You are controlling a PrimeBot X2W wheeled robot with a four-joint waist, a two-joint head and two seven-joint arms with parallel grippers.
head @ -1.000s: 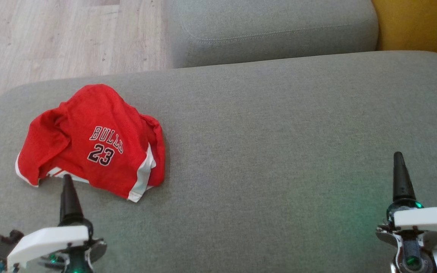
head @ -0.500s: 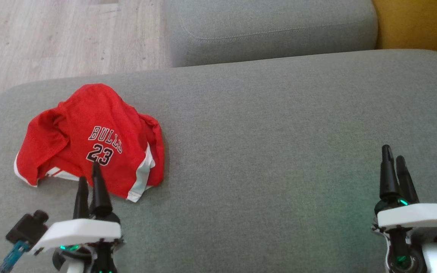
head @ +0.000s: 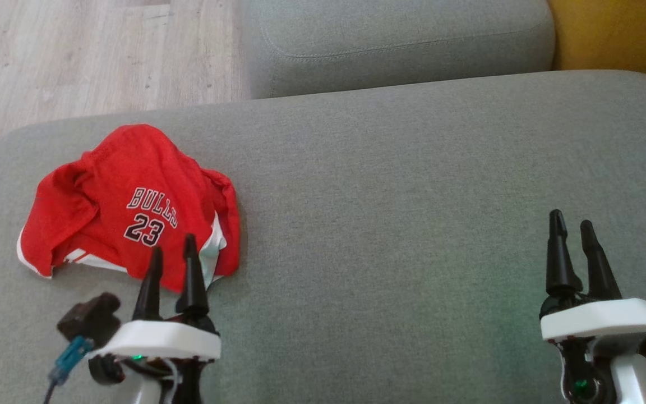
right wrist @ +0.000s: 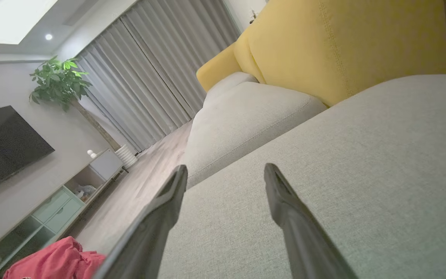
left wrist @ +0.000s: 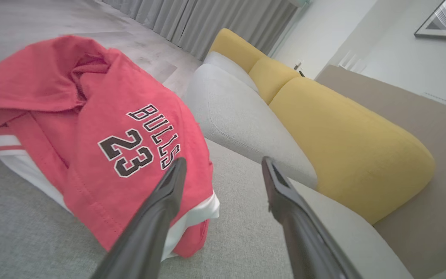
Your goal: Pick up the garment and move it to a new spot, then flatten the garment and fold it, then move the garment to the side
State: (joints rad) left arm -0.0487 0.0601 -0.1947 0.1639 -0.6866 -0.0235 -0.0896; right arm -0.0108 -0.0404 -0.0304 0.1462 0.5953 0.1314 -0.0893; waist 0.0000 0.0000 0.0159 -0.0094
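Step in hand, as judged: reach for the first pick-up. The left pincer (head: 173,245) is wide open and holds nothing. Its tips sit at the near hem of the crumpled red knit garment with white trim and black "BULLS 23" print (head: 127,196), which lies heaped on the grey fabric sofa seat (head: 390,185). Most of the heap is ahead of this pincer and off to its left. In the left wrist view one finger (left wrist: 157,209) overlaps the white-trimmed hem corner, and the other is over bare seat to the right. Cannot tell if that finger touches the cloth. The right pincer (head: 571,219) is also fully spread and empty, well apart to the right over bare seat, with the garment far off to its left. To do the grasp well, nudge the left pincer a little left and forward so a raised fold, not just the hem edge, falls between the jaws. Then come down shallow and close on a thick bunch. The knit looks soft and floppy, so a single-layer pinch will likely let it drape and drag; take several layers. Watch the tips: pushed too deep, they may snag the seat fabric. Lift clear before carrying toward the open seat on this pincer's right, which leaves room for flattening.
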